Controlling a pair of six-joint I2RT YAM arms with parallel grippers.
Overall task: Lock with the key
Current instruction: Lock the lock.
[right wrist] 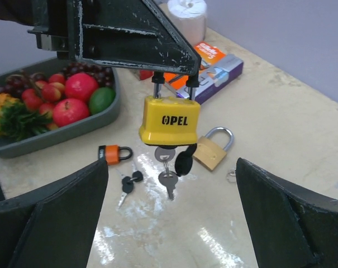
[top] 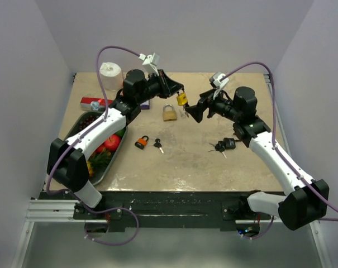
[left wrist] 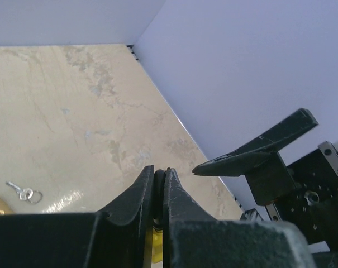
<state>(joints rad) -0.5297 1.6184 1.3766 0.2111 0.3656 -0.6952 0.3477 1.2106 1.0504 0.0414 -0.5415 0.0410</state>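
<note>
My left gripper [top: 179, 91] is shut on the shackle of a yellow OPEL padlock [right wrist: 170, 120] and holds it in the air above the table; it also shows in the top view [top: 181, 99]. A key [right wrist: 165, 154] sits in the bottom of the lock, with a second key [right wrist: 168, 181] and a black fob hanging from its ring. My right gripper [top: 194, 110] is open and empty, facing the lock from the right, a short way off. In the left wrist view only a sliver of yellow [left wrist: 148, 245] shows between the shut fingers [left wrist: 136, 195].
A brass padlock [top: 169, 113] lies behind the yellow one. An orange padlock [top: 141, 142] with black keys [top: 157, 144] lies left of centre. A black key bunch [top: 223, 146] lies right. A green tray [top: 77, 126] of fruit, a box [top: 96, 103] and a tape roll [top: 110, 71] stand left.
</note>
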